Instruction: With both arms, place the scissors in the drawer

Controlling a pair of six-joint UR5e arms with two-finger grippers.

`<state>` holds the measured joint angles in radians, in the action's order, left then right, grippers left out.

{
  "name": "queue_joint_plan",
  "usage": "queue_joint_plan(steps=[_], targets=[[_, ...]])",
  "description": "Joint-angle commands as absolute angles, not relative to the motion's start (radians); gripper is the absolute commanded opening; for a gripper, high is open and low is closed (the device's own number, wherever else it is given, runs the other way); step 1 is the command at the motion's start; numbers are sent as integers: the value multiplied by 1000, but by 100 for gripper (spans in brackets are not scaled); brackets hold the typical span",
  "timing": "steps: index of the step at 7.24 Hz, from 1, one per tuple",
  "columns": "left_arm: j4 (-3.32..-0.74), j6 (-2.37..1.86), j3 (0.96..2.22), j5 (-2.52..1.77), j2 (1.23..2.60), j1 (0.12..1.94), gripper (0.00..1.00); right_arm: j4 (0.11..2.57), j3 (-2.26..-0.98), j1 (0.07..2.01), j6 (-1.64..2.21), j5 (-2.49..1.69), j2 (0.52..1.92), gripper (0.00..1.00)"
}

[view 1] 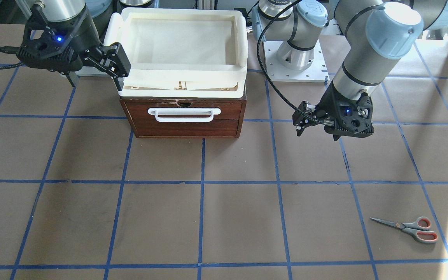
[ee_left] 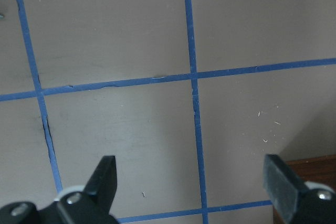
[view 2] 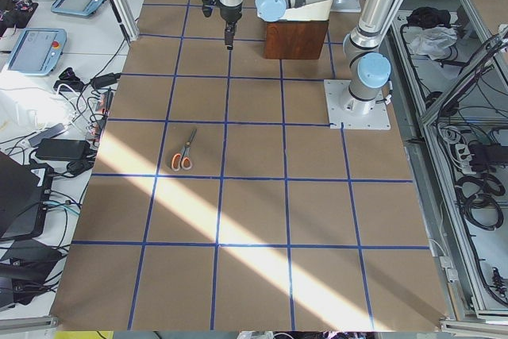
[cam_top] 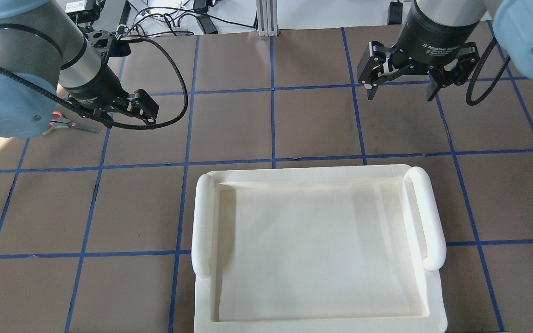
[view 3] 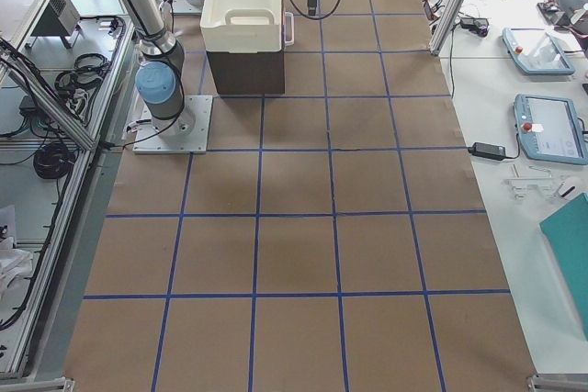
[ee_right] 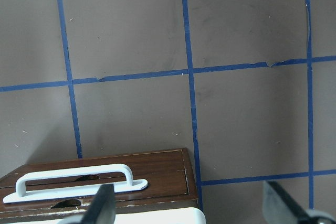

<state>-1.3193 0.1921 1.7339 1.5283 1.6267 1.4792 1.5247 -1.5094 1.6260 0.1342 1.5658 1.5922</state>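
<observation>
Grey plastic loops lined orange-red and slim steel blades suggest the scissors (view 1: pixel 406 227) are light, stiff and hard. They lie flat and shut on the brown table (view 1: pixel 224 217), leaving little height to pinch. The pivot, or the neck just behind it, looks the surest place to take hold, since the bare blades would likely slip. Their long axis runs nearly side to side before the robot, tips toward its right and slightly toward its base, loops outward to its left. They rest far out on the robot's left, well apart from the drawer (view 1: pixel 185 126), which is shut under a white tray (view 1: pixel 243 50). Between the two, the left gripper (ee_left: pixel 191 177) hovers empty with fingers spread wide. The right gripper (cam_top: pixel 401 90), equally spread and empty, hangs just beside the tray's corner.
</observation>
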Motion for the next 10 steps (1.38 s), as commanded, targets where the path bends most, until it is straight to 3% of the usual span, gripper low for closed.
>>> queue_joint_plan(steps=[1, 5, 10], targets=[[-1318, 198, 1733, 1531, 1626, 1479, 100, 1525, -1509, 1626, 133, 1566, 1592, 100], [-1318, 173, 1733, 1526, 1621, 1482, 100, 1534, -1505, 1635, 89, 1563, 1591, 100], [-1316, 176, 1733, 1520, 1618, 1483, 100, 1559, -1496, 1833, -35, 1565, 1505, 100]])
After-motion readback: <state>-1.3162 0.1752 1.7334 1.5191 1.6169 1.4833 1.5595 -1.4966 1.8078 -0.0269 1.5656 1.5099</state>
